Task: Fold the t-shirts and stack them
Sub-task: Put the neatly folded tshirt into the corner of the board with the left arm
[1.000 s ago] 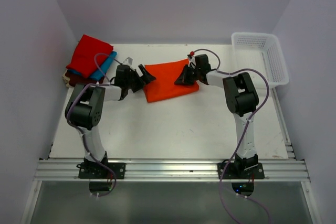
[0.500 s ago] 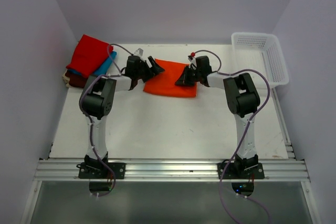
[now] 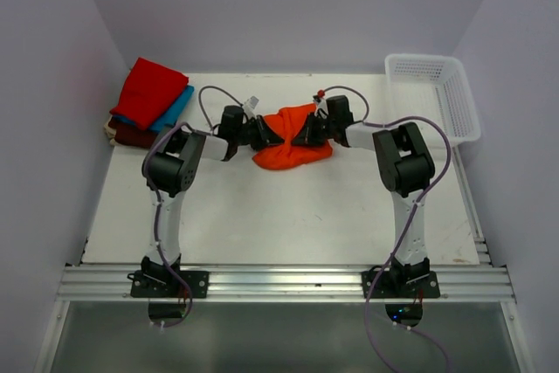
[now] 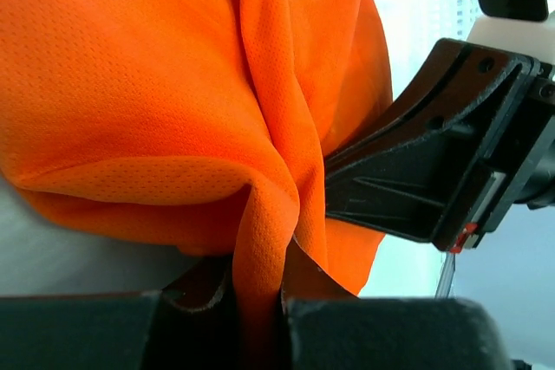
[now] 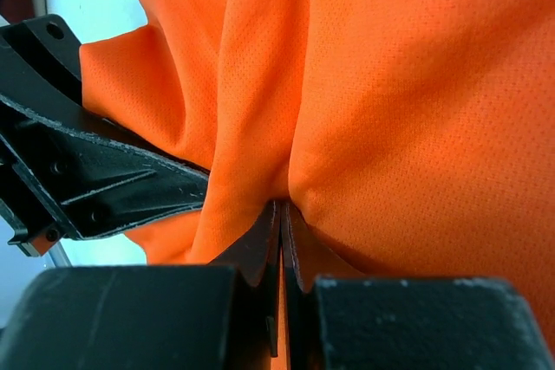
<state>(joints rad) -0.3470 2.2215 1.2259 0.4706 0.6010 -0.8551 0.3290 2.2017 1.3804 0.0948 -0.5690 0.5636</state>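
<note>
The orange t-shirt (image 3: 293, 148) lies bunched up at the back middle of the table, pinched from both sides. My left gripper (image 3: 265, 133) is shut on a fold of the orange t-shirt's (image 4: 147, 84) left side, and the cloth runs down between its fingers (image 4: 208, 288). My right gripper (image 3: 307, 131) is shut on the right side of the orange t-shirt (image 5: 416, 84), with a thin edge of cloth between its pads (image 5: 260, 253). The two grippers face each other, close together. The red t-shirt (image 3: 150, 91) tops a stack with a turquoise-blue t-shirt (image 3: 177, 109) and a dark maroon t-shirt (image 3: 131, 134) at the back left.
A white mesh basket (image 3: 458, 111) stands at the back right corner. Purple walls close in the table on three sides. The aluminium rail with both arm bases (image 3: 279, 284) runs along the near edge.
My left gripper has moved right to the orange t-shirt and shut on its left side. The shirt has gone from a flat folded shape to a bunched heap between the grippers.
</note>
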